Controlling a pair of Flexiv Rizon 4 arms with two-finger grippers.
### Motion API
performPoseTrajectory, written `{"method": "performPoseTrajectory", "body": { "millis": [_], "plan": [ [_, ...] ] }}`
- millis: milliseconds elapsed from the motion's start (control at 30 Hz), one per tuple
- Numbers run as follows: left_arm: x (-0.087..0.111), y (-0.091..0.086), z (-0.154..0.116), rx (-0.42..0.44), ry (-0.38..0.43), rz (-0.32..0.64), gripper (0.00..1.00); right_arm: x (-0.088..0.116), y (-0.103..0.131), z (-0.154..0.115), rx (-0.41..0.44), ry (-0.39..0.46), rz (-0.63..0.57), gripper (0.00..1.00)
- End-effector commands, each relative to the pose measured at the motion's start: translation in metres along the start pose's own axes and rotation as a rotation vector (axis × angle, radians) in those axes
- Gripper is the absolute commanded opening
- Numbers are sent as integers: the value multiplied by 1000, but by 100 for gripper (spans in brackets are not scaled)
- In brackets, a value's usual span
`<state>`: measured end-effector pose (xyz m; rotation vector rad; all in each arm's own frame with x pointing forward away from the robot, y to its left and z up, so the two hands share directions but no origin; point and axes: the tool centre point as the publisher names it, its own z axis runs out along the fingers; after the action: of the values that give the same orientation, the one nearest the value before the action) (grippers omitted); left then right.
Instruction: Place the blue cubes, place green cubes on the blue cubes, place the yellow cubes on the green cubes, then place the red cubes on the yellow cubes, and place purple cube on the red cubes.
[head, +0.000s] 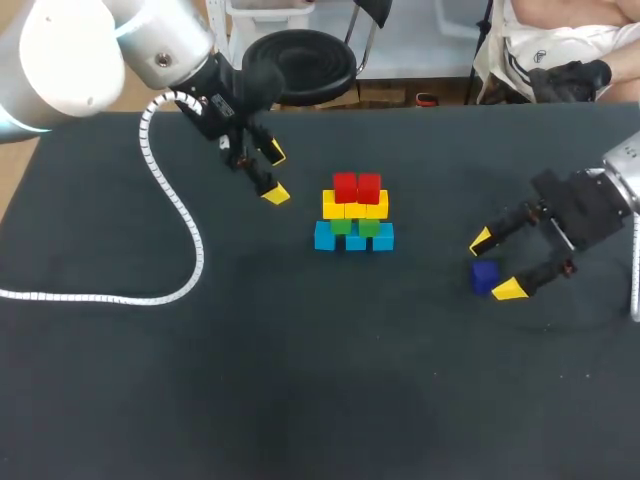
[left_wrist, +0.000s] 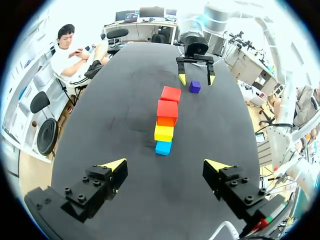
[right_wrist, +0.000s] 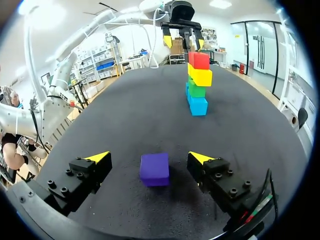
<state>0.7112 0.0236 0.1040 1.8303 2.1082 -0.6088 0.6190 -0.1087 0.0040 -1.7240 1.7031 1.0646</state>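
Now on the table (head: 300, 400): stepped stack near centre, with the purple cube (head: 485, 276) well apart from it at about 4 o'clock.
Stack, base to top: blue cubes (head: 353, 238), green cubes (head: 355, 226), yellow cubes (head: 355, 207), red cubes (head: 357, 186); purple tier not yet placed.
Purple cube: flat on the table, between the fingers of the right gripper (head: 495, 265), touched by neither; gap visible on both sides in the right wrist view.
Right gripper: spread wide, nothing held, low over the table, straddling the purple cube.
Left gripper (head: 275, 174): spread wide, empty, at about 10 o'clock from the stack, apart from it.
Risk, grasp: cube likely pushed or twisted if met by one finger first; cause, uneven centring between the tips.
Risk, placement: narrow landing on the red cubes, so off-centre release likely to tip the purple cube over the edge.
Risk, collapse: loose upper tiers easily knocked by a low approach from 4 o'clock, or by a yellow tip brushing the red row.
Risk, left arm: near enough to the stack to crowd the drop if not kept clear.
Containers: none in view; every cube either on the table or on another cube.
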Motion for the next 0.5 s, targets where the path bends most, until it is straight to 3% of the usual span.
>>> {"method": "performPoseTrajectory", "body": {
  "millis": [33, 100, 167, 200, 233, 333, 433, 467, 500],
  "plan": [
    [0, 2, 0, 3, 0, 2, 100, 1, -7, 3, -14, -1, 1, 100],
    [0, 2, 0, 3, 0, 2, 100, 2, -8, 3, -16, 0, 3, 93],
    [0, 2, 0, 3, 0, 2, 100, 5, -9, 4, -19, 3, 10, 77],
    [0, 2, 0, 3, 0, 2, 100, 6, -9, 4, -18, 3, 15, 60],
    [0, 2, 0, 3, 0, 2, 100, 6, -10, 4, -18, 4, 19, 52],
    [0, 2, 0, 3, 0, 2, 100, 9, -9, 4, -14, 4, 36, 46],
    [0, 2, 0, 3, 0, 2, 100, 9, -9, 3, -1, 4, 43, 20],
    [0, 2, 0, 3, 0, 2, 100, 9, -9, 2, 4, 2, 39, 0],
    [0, 2, 0, 3, 0, 2, 100, 8, -9, 2, 6, 2, 38, 0]
  ]
}}
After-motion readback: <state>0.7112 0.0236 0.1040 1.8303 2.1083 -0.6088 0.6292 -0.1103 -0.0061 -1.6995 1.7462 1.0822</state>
